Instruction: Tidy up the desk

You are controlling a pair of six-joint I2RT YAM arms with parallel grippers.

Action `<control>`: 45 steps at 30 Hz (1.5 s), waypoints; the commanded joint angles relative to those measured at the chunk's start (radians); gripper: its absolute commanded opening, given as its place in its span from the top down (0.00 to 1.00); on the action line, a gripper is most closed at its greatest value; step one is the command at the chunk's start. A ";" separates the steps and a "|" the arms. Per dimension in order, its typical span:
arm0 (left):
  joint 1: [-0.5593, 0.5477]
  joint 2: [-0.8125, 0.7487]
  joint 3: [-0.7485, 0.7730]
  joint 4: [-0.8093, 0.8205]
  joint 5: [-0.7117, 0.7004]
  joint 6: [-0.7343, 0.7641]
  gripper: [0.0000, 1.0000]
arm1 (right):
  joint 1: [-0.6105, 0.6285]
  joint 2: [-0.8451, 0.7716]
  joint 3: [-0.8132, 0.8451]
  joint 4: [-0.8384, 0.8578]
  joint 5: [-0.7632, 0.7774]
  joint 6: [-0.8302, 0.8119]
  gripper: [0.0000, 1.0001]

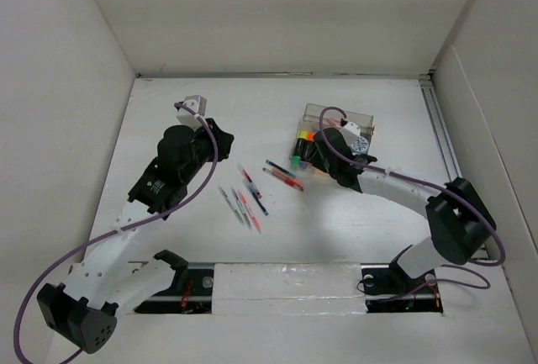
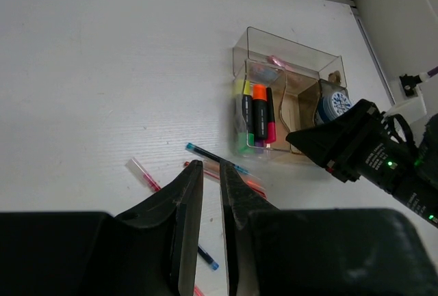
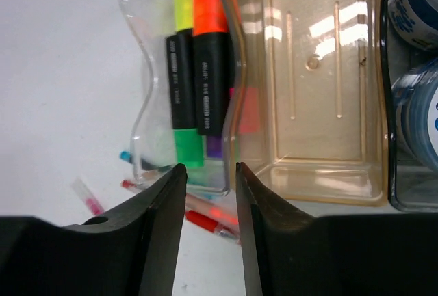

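Observation:
The white desk [image 1: 252, 112] holds a clear compartmented organizer [image 1: 363, 118] at the back right. Its left compartment holds several highlighters [image 3: 209, 63], also in the left wrist view [image 2: 259, 115]. The middle compartment [image 3: 321, 91] looks empty. Several pens [image 1: 244, 203] lie loose at mid-desk, and three more [image 1: 283, 176] lie closer to the organizer. My right gripper [image 3: 209, 167] is open and empty, just above the organizer's near edge [image 1: 309, 152], with a red pen [image 3: 205, 222] below. My left gripper [image 2: 211, 165] hovers left of the pens [image 1: 220, 139], jaws a narrow gap apart, holding nothing.
Blue tape rolls [image 3: 417, 9] fill the organizer's right compartment. White panel walls [image 1: 67, 129] bound the desk on three sides. A metal rail [image 1: 441, 141] runs along the right wall. A slot with cables [image 1: 189, 287] lies at the near edge.

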 commanded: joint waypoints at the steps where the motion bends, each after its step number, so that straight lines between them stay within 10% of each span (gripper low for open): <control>1: 0.003 -0.008 0.029 0.049 0.011 -0.003 0.87 | 0.025 -0.097 0.013 0.043 0.047 -0.077 0.58; 4: 0.003 0.000 0.030 0.049 0.005 0.000 0.87 | 0.102 -0.157 -0.010 0.141 0.042 -0.152 0.58; 9: 0.003 0.021 0.030 0.047 0.005 0.003 0.87 | 0.175 -0.138 -0.089 0.328 -0.082 -0.253 1.00; 26: 0.003 0.053 0.040 0.032 -0.059 -0.001 0.87 | 0.336 0.220 0.148 0.399 -0.369 -0.318 1.00; 35: 0.003 -0.034 0.035 0.004 -0.225 -0.055 0.90 | 0.448 0.430 0.387 0.344 -0.365 -0.369 0.69; 45: 0.003 -0.123 0.038 -0.028 -0.326 -0.102 0.90 | 0.458 0.522 0.484 0.233 -0.265 -0.378 0.66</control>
